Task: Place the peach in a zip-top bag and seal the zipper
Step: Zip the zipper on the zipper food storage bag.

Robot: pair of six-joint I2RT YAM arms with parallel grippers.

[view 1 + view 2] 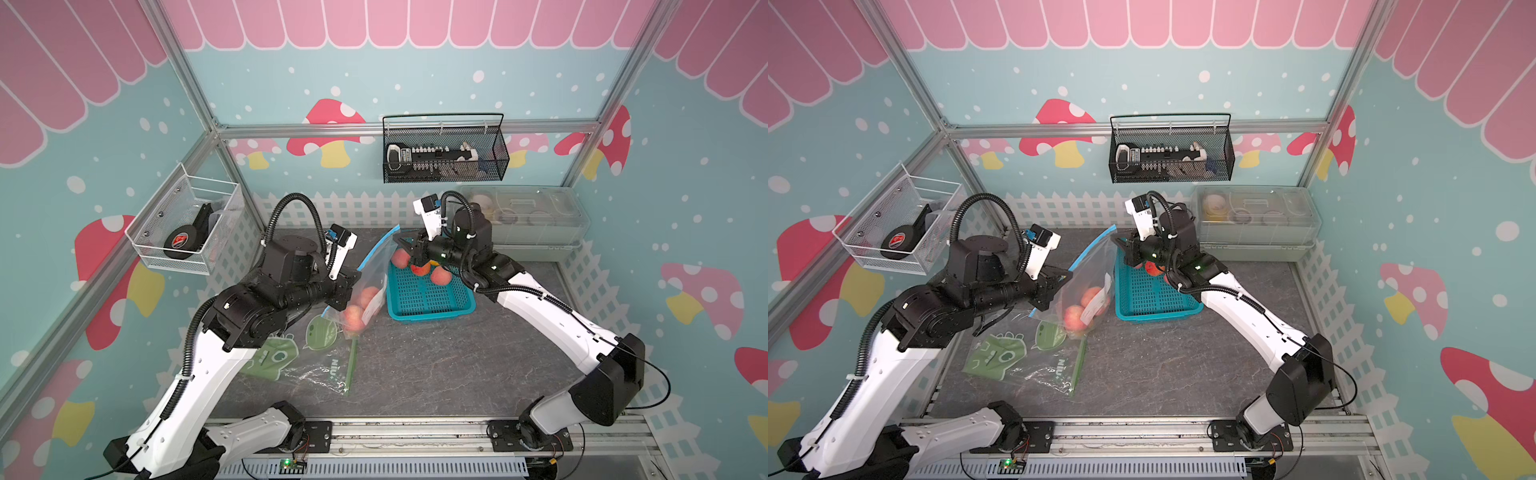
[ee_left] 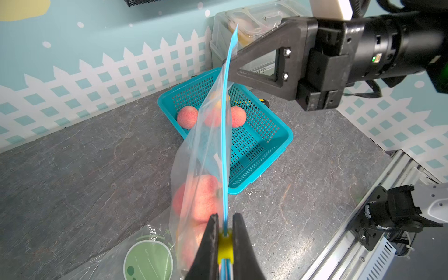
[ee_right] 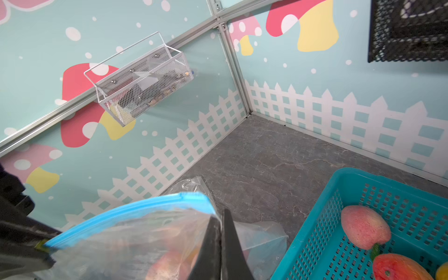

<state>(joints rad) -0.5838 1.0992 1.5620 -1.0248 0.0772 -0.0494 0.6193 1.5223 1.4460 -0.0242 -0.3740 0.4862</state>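
Our left claw (image 2: 225, 221) is clenched on the blue zipper edge of the bag (image 2: 203, 155), and our right claw (image 3: 221, 218) pinches the far end. We see peaches (image 2: 201, 198) inside the bag, held over the desk (image 2: 84, 157) beside the basket (image 2: 278, 135).

Teal perforated plastic basket (image 1: 432, 312): one. Pink-orange round fruits (image 1: 440, 275) inside basket: three. Small yellow item (image 3: 442, 272) beside them, mostly hidden: one.
Zip-top plastic bags: two – clear bag with blue zipper strip (image 2: 206, 150) just beside basket, flat clear bag with green print (image 1: 299, 357) near basket on bench (image 1: 415, 374).
Peaches (image 2: 201, 196) inside first bag: at least two, exact count unclear through plastic.
Wire-mesh wall bins, well apart from basket: two – white bin (image 1: 183, 249), black bin (image 1: 444, 174).
Clear lidded plastic box (image 1: 540, 224) behind basket: one.
Black tools: two – left tool (image 2: 226, 218), right tool (image 3: 221, 218).
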